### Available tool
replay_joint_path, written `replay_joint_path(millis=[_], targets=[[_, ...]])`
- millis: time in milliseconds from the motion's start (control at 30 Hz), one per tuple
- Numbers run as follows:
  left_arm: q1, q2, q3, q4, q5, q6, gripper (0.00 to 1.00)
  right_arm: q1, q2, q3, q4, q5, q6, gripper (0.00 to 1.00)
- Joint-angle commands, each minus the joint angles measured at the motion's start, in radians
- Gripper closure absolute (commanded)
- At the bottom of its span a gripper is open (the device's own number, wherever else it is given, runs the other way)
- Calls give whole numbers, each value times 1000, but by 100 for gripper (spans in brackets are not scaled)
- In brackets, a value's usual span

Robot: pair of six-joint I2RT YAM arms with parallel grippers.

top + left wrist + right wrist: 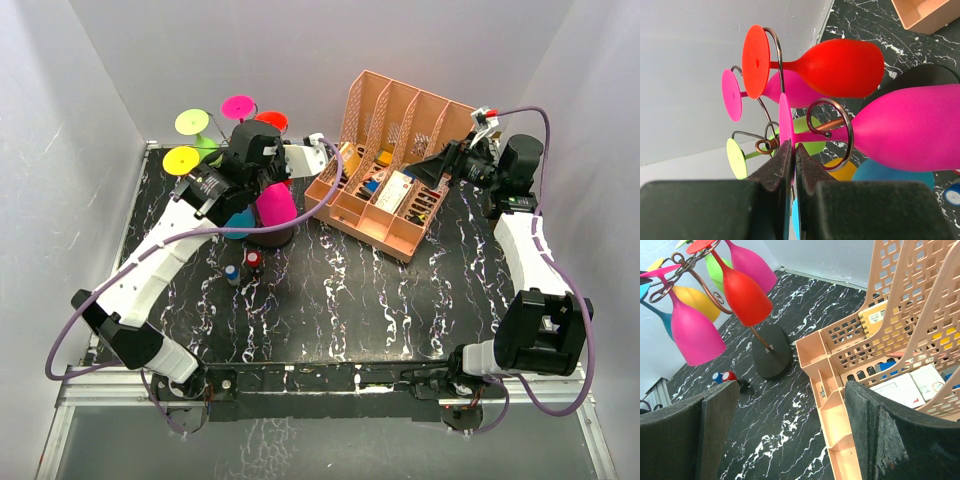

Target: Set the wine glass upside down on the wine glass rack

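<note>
A magenta wine glass (920, 132) hangs bowl-down with its stem through a spiral loop of the dark wire rack (847, 131). My left gripper (792, 147) is shut on the thin edge of this glass's foot disc. In the top view the glass (274, 207) hangs just below the left gripper (262, 178). The right wrist view shows it (692, 335) hanging from the rack, whose black oval base (771, 356) rests on the table. Red (840, 67), pink, green, yellow and teal glasses hang on other arms. My right gripper (790, 440) is open and empty by the organiser.
A peach slotted file organiser (395, 165) holding cards and boxes stands at the back right, close to the right gripper (440, 170). Two small bottles with red (253, 259) and blue (231, 272) caps stand in front of the rack. Grey walls enclose the table.
</note>
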Motion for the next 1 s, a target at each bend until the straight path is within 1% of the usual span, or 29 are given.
replay_joint_path(millis=[0,233,667,833,967], targets=[[2,-48,68,-48,53,-4,100,-6,-2,-1,48,-4,-13,5],[1,-48,109,-102,124,-17,100,-6,1,-1,48,-2,-13,5],[-23,-19,132,-107,148,-16,100,-7,1,-1,45,0,-17,5],[-27,-18,148,-138,148,11,100,-6,4,-2,45,0,-19,4],[-28,-12,151,-125,164,13,100,-7,7,-3,44,-1,-19,4]])
